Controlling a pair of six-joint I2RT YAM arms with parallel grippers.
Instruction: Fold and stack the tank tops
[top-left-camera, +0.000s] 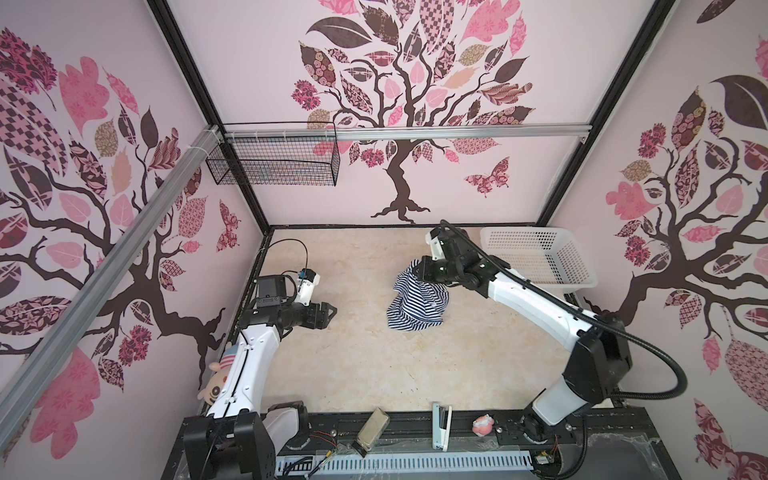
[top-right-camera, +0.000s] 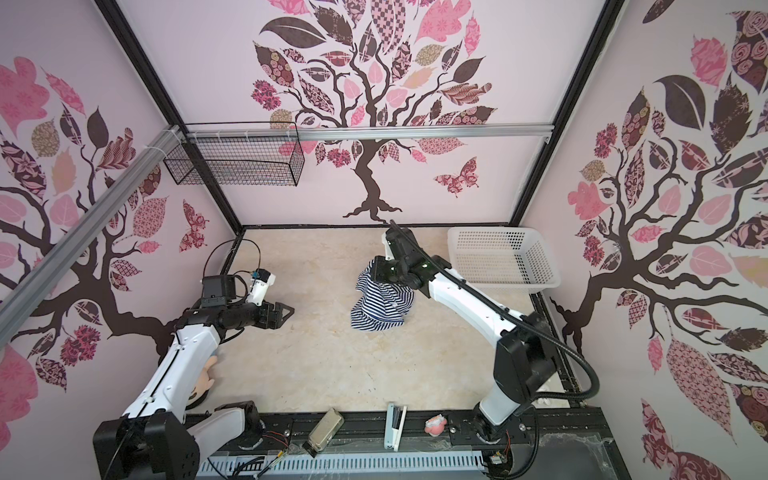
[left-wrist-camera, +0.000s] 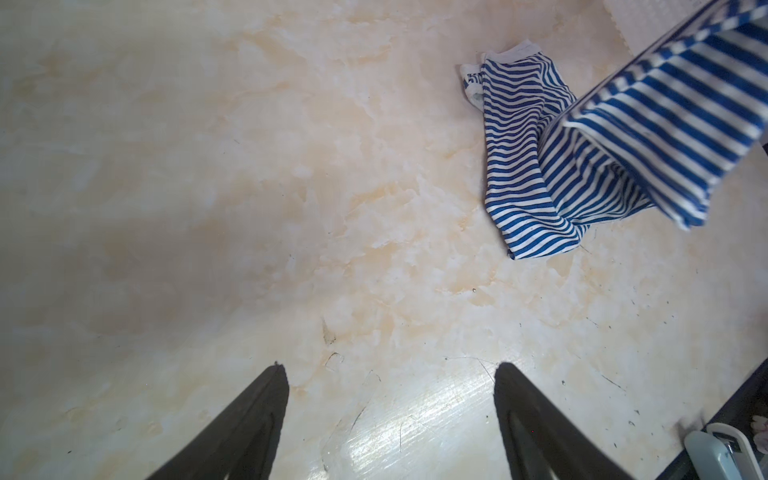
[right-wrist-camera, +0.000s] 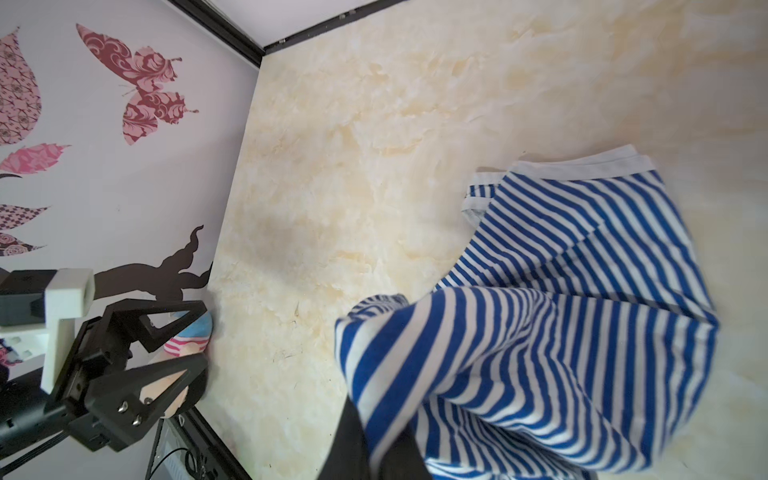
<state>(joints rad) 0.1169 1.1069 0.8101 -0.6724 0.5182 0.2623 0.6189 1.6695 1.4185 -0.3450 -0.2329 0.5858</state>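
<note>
Nothing folded yet: the right gripper (top-left-camera: 416, 267), clamped on the tank top (top-left-camera: 417, 305), lifts one end while the rest lies crumpled near the middle of the tabletop (top-left-camera: 374, 365); the left gripper (top-left-camera: 330, 316) hangs empty, jaws apart, near its left edge.

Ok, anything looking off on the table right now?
The tank top hangs bunched from the shut right claw, its lower part crumpled on the table. A plush doll sits tucked behind the left arm, at the table's edge.

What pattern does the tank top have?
The tank top has narrow blue-and-white stripes, clearest in the right wrist view.
</note>
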